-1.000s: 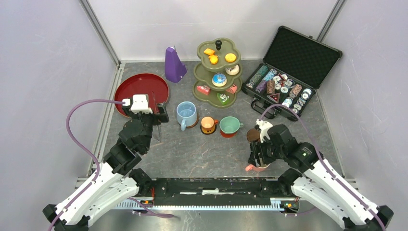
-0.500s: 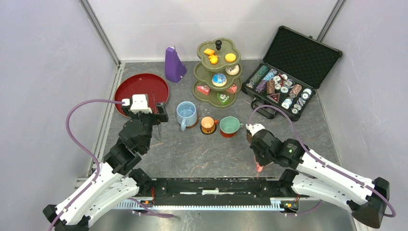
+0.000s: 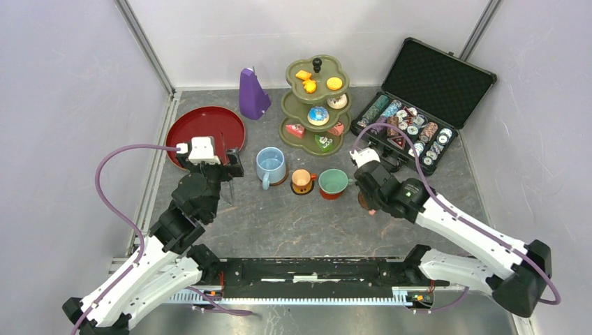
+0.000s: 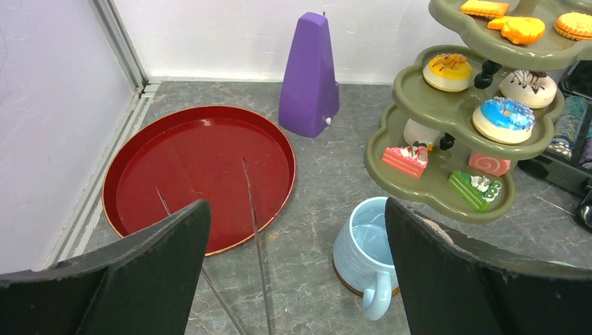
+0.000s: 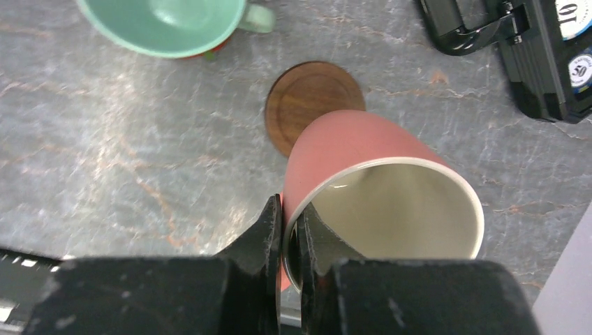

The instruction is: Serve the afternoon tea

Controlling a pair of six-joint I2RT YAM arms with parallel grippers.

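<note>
Our left tool [image 4: 297, 230] hangs with its fingers wide apart, gripping nothing. Ahead of it, slightly left, lies the round red tray [image 4: 195, 167]. Ahead to its right stands the pale blue mug [image 4: 363, 251], and beyond that the olive-green three-tier stand [image 4: 412, 98] bearing small colourful cakes [image 4: 504, 115]. Our right tool [image 5: 290, 230] is clamped on the rim of the pink ceramic mug [image 5: 349, 150], one finger inside, one outside. The mug's base sits over the round wooden coaster [image 5: 307, 98] just ahead of the tool; we cannot tell whether they touch. The teal mug [image 5: 167, 24] stands further ahead, to the left.
</note>
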